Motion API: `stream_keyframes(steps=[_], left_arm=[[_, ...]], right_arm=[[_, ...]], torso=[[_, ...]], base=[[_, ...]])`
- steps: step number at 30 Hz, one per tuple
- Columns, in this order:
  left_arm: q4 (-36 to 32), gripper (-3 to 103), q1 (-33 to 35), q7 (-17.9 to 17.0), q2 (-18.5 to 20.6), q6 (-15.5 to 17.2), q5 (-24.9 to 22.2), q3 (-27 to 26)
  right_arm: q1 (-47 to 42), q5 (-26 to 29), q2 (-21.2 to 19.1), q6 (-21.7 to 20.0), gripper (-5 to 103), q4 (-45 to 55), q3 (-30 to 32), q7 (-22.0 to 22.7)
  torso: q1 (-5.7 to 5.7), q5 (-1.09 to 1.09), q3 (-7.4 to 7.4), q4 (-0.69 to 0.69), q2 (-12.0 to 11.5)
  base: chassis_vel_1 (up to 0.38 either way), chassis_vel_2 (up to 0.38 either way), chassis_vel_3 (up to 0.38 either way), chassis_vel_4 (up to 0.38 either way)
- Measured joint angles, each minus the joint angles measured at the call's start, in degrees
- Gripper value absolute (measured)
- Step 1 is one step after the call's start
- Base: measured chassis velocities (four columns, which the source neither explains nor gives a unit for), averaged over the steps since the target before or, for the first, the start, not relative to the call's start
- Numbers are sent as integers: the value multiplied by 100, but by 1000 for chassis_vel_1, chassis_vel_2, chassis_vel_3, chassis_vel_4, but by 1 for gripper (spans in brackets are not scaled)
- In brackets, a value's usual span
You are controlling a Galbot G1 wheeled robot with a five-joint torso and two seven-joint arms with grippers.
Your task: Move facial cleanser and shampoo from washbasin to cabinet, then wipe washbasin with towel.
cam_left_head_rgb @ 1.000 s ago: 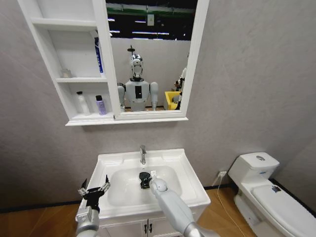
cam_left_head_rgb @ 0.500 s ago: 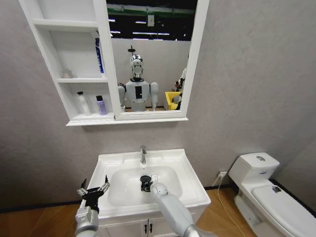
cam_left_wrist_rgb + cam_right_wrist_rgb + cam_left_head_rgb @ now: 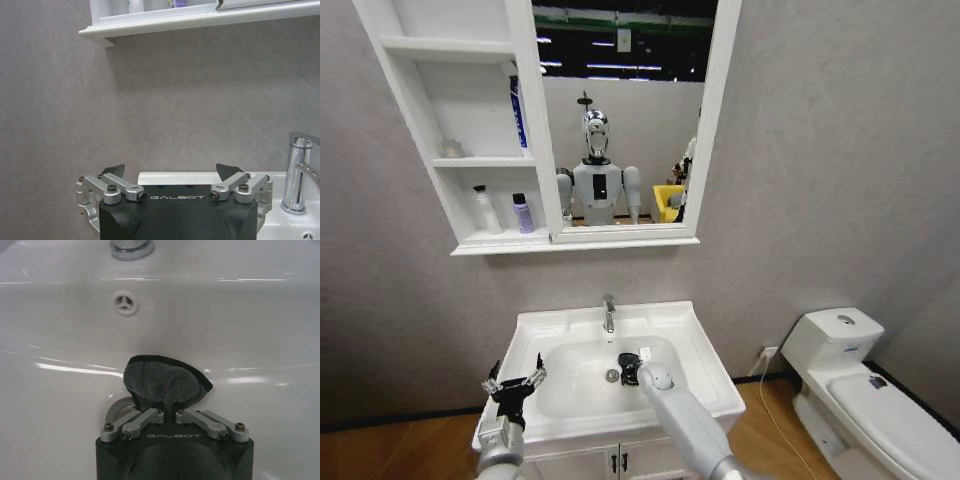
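My right gripper (image 3: 631, 371) is down in the bowl of the white washbasin (image 3: 695, 345), shut on the dark grey towel (image 3: 165, 382). The towel is pressed on the bowl floor just right of the metal drain (image 3: 612, 376). The left gripper (image 3: 513, 385) hovers open and holding nothing over the basin's front left corner; its fingers (image 3: 118, 170) are spread wide. On the lowest shelf of the cabinet (image 3: 470, 240) stand a white bottle (image 3: 481, 208) and a purple bottle (image 3: 522, 212). A blue tube (image 3: 518, 110) leans on the shelf above. Which is cleanser or shampoo I cannot tell.
The chrome tap (image 3: 608, 313) rises at the basin's back, close behind the right gripper. The mirror (image 3: 620, 120) joins the cabinet. A white toilet (image 3: 850, 390) stands at the right. Below the basin is the white vanity (image 3: 620, 462). A small jar (image 3: 453, 148) sits on the middle shelf.
The right gripper has dragged the towel rightwards across the bowl floor, uncovering the drain. The left arm has stayed put; the camera shifted slightly.
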Motion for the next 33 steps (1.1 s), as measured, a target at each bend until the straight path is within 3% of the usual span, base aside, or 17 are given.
stream_keyframes(steps=[3,7,12,26,33], left_arm=[[-2,100,4,0,8,7,-4,-16],[1,100,6,0,7,13,0,-12],[2,100,7,0,-18,21,18,16],[83,100,-113,1,-11,54,35,214],[128,100,-190,1,31,71,5,283]], right_arm=[[41,-32,212,217,5,-212,-96,-137],[93,-64,246,511,5,-532,-152,-213],[81,-109,250,559,5,-612,-45,-207],[-255,370,-596,-276,5,610,169,401],[-352,241,-1020,-472,5,1211,311,554]], torso=[[0,2,0,5,0],[0,0,-1,0,0],[0,0,-2,0,0],[0,1,0,-1,-1],[0,0,0,-2,-1]], base=[[0,0,0,0],[0,0,0,0],[0,0,0,0],[0,0,0,0],[0,0,0,0]])
